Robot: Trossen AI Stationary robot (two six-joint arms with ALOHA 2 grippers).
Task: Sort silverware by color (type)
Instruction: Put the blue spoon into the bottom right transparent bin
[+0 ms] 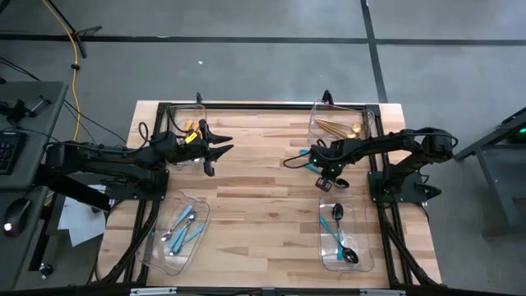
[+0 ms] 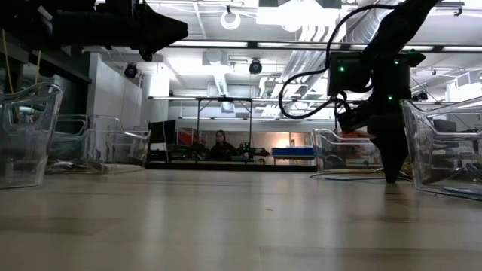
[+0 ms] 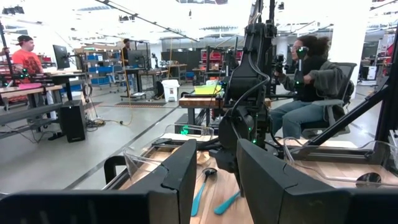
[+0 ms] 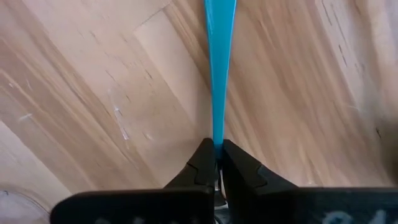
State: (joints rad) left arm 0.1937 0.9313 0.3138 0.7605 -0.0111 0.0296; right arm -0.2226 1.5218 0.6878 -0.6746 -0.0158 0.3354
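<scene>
My right gripper (image 1: 330, 174) points straight down at the table's right side and is shut on a teal-handled utensil (image 4: 219, 74) lying on the wood. A second teal-handled black spoon (image 3: 202, 186) lies close beside it. My left gripper (image 1: 220, 149) hangs open and level above the table's far left part, holding nothing. Sorted silverware lies in the clear bins: orange-handled pieces (image 1: 189, 127) far left, gold ones (image 1: 335, 127) far right, light-blue-handled ones (image 1: 182, 226) near left, teal-handled black ones (image 1: 341, 238) near right. My right gripper pinches the narrow part of the teal handle (image 4: 217, 138) between its two fingertips. The fingers come from above, pointing down. The handle runs away from them and widens toward its free end, flat along the tabletop.
Four clear plastic bins stand at the table's corners, the near right one (image 1: 366, 247) just toward the near edge from my right gripper. A black frame runs along the far edge (image 1: 263, 105). Bare wood lies in the table's middle (image 1: 263, 205). People sit in the room beyond.
</scene>
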